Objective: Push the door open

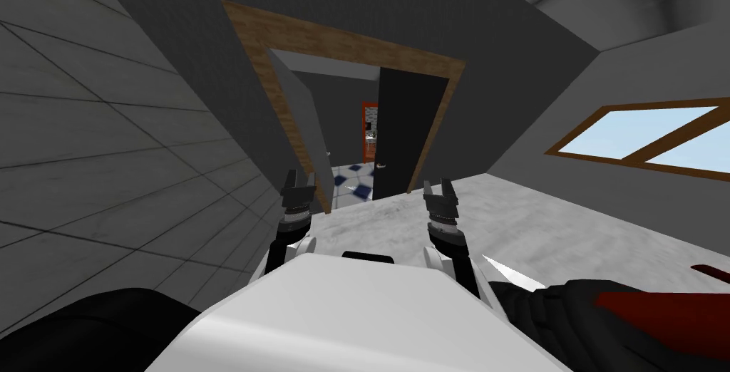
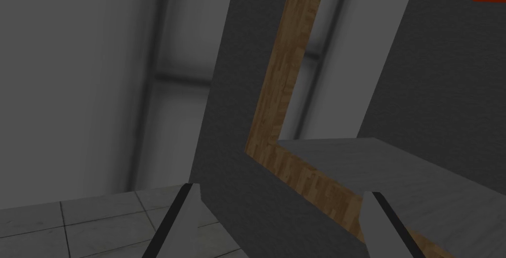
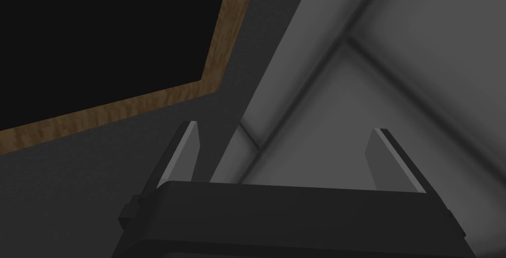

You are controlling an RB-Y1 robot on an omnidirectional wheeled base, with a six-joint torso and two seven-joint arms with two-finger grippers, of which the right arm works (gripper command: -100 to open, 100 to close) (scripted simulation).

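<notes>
The door [image 1: 408, 132] fills the frame's [image 1: 342, 38] right half ahead (a window [image 1: 641, 136] lies well to its right).

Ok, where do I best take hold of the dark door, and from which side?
Probably the small handle at the free edge of the dark door, beside the gap. Come straight from this side with the right end effector, open and nearest; the door's other edge meets the frame.

A plain grey door leaf [image 1: 303, 125] stands upright at the left of a brown wooden door frame [image 1: 342, 45], upper centre of the frame, swung partly open. A flat black door panel [image 1: 406, 132] fills the right side.
</notes>
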